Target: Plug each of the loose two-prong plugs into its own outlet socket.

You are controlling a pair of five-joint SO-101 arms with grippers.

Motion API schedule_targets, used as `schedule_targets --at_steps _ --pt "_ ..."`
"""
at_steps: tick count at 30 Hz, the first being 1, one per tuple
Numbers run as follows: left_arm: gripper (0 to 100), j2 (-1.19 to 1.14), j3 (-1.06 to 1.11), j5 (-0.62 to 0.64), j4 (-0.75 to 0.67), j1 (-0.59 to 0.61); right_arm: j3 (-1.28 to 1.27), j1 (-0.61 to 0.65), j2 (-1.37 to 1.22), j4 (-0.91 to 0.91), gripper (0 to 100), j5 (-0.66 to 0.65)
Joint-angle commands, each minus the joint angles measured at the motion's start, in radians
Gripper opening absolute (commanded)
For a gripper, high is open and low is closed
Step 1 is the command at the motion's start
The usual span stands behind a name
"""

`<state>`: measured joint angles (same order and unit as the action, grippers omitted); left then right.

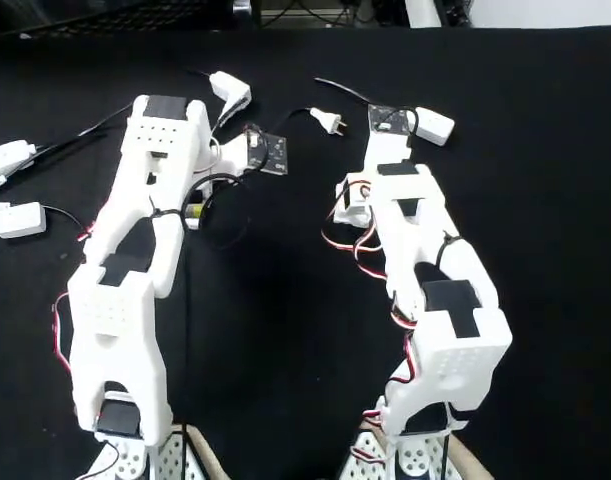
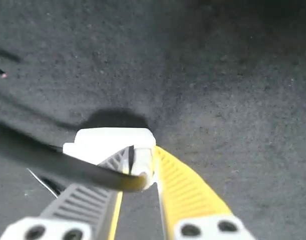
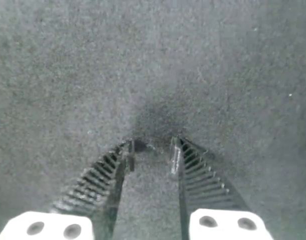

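Observation:
In the left wrist view my left gripper (image 2: 140,160) is shut on a white plug (image 2: 112,142), held between a grey finger (image 2: 87,200) and a yellow finger (image 2: 185,190) just above the black cloth. A black cable (image 2: 52,162) runs across in front of it. In the high view the left gripper (image 1: 195,212) is tucked beside the left arm. My right gripper (image 3: 151,152) is open, its tips close to the bare cloth with nothing between them. A small two-prong plug (image 1: 332,122) on a black cable lies at the back, between the arms.
White plug or socket blocks lie around the table (image 1: 285,320): one at the back (image 1: 230,88), one at the back right (image 1: 433,126), two at the left edge (image 1: 7,158) (image 1: 20,220). Thin black cables trail from them.

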<state>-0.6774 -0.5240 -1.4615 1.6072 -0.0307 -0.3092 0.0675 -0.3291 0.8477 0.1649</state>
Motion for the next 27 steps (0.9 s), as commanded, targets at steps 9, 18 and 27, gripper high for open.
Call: schedule_targets --at_steps 9,18,27 --pt "3 -0.003 0.004 -0.18 0.029 0.087 0.002 -0.029 0.021 0.005 15.5 0.006" --pt "3 0.003 0.004 -0.18 0.037 0.107 0.002 -0.029 0.021 0.005 15.5 0.006" --pt "3 0.005 0.002 -0.18 0.034 0.153 0.002 -0.031 0.021 0.006 15.5 0.006"
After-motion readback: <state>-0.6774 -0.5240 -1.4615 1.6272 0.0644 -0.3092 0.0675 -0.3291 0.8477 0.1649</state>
